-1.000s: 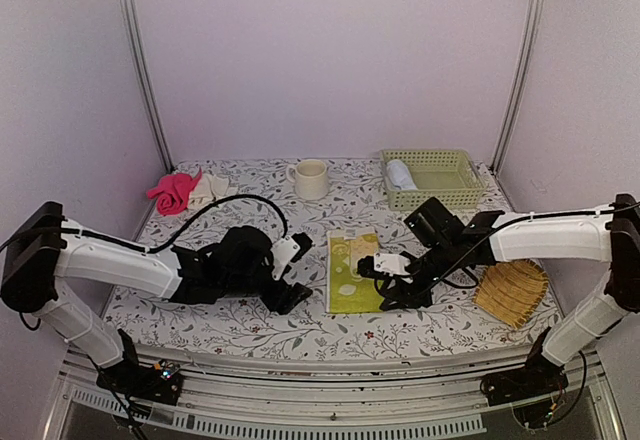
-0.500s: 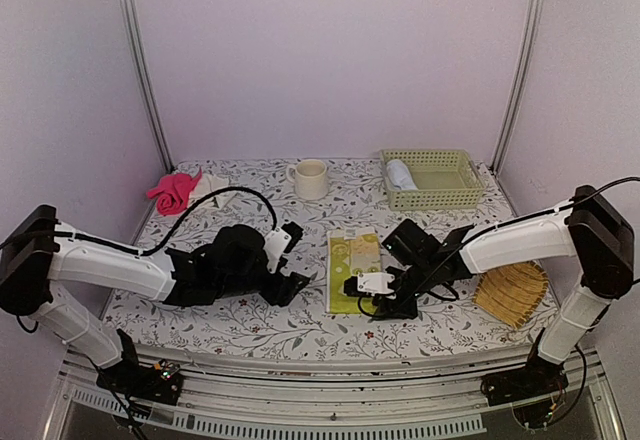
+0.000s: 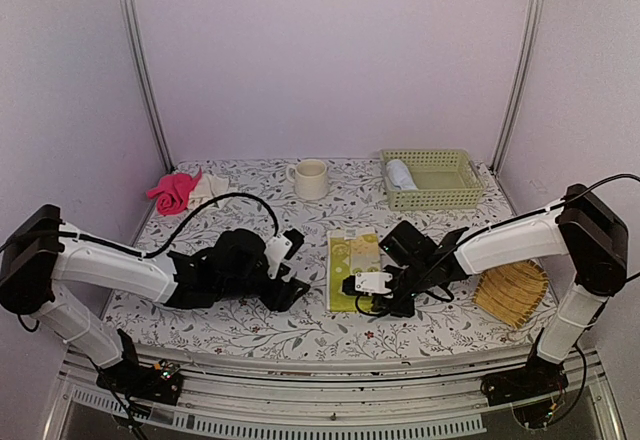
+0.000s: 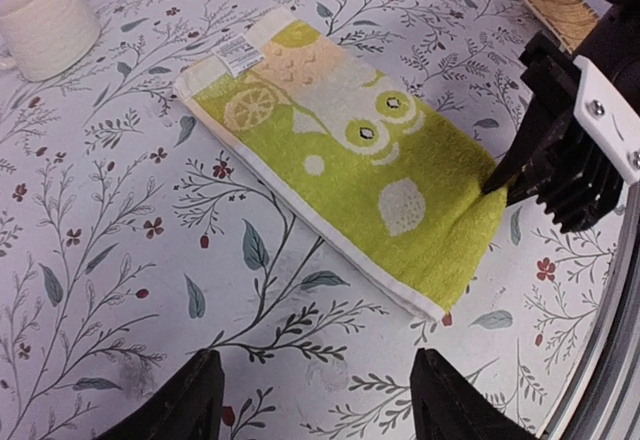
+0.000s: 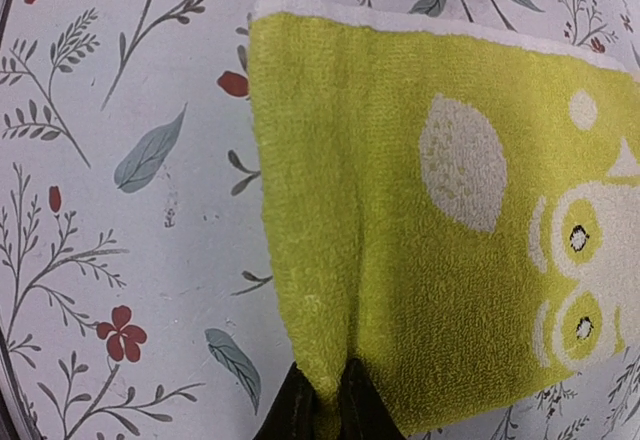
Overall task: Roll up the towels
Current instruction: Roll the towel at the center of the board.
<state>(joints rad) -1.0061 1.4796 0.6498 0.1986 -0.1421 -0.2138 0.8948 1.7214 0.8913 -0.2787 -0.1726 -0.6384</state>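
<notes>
Since a second ago, the right gripper [image 3: 360, 302] has lowered onto the near edge of the yellow-green towel [image 3: 352, 260], and its jaws went from part-open to pinched on the cloth. The left gripper [image 3: 285, 278] barely shifted and sits just left of the towel. The right wrist cam shows that pinch up close. The left wrist cam shows the left jaws spread wide, holding nothing. Only the top view catches the pale blue towel [image 3: 400, 173] in the basket [image 3: 450, 198].

Top cam overlooks whole table [image 3: 300, 332] from behind; wrist cams share towel [image 4: 350, 150], close-up.
</notes>
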